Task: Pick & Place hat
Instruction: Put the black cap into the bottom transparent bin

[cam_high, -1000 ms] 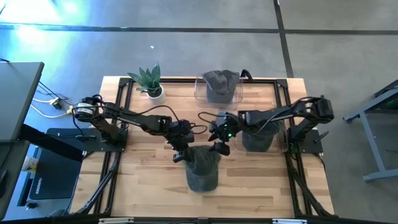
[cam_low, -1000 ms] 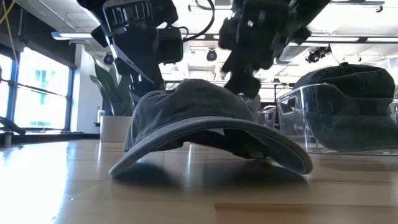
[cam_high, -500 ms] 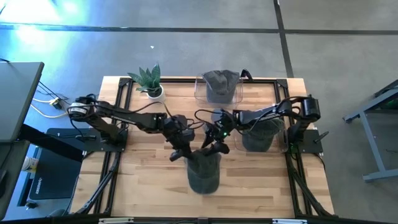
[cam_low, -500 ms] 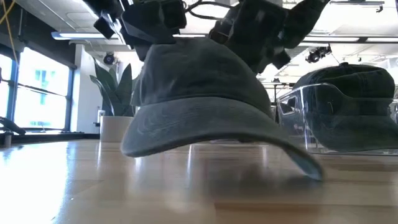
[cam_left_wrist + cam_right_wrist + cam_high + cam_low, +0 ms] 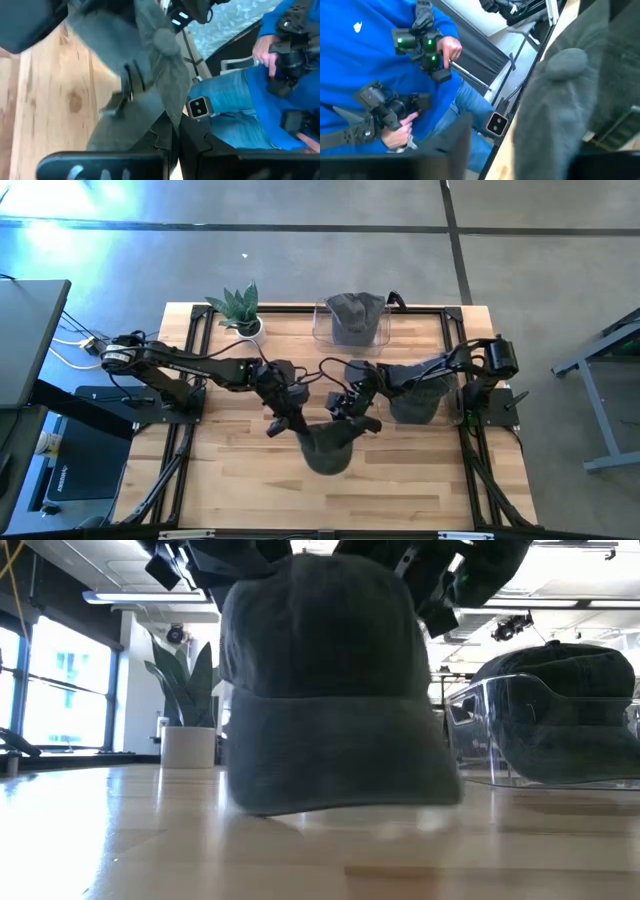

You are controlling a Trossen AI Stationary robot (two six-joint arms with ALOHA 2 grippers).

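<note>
Lifting is the step in hand, I'd say: the dark grey cotton baseball cap point(image 5: 327, 448) hangs off the light wooden counter point(image 5: 230, 480), crown up and brim drooping toward the boards in the low view. Using that cap as the landmark, both arms meet at its back edge. The left claw point(image 5: 284, 423) is pinched tight on the fabric at the cap's left rear, and the left wrist view shows cloth squeezed between its fingers. The right claw point(image 5: 352, 418) sits at the cap's right rear, still partly open and closing. Behind the cap stands a clear plastic bin point(image 5: 352, 332) with another grey cap inside, likely the drop spot. Next move probably needs both arms travelling together so the cloth doesn't slip.
</note>
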